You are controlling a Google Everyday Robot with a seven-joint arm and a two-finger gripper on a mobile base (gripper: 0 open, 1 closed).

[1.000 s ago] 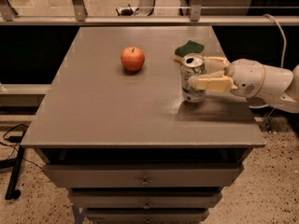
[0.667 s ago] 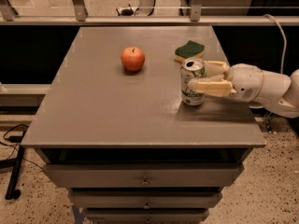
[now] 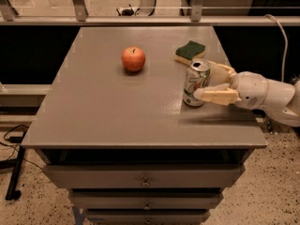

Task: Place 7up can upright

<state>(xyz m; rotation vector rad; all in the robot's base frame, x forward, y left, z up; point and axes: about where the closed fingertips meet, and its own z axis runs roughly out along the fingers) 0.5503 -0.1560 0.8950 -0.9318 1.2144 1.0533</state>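
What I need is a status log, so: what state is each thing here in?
7up can: upright on the table, not gripped.
pincer: at the table's right edge, open at the 7up can.
apple: whole, stem up.
sponge: flat, green side up.
top drawer: closed.

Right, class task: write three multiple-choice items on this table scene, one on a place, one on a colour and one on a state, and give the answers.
1. Where does the sponge lie?
A on the floor
B just behind the 7up can, toward the far edge
C in an open drawer

2. What colour is the apple?
A green
B yellow
C red

3. How is the 7up can placed?
A upright
B on its side
C crushed flat

Answers:
1 B, the sponge lies just beyond the can.
2 C, the apple's skin is red.
3 A, the can stands on the table with its top up, and the claw is at it from the right.
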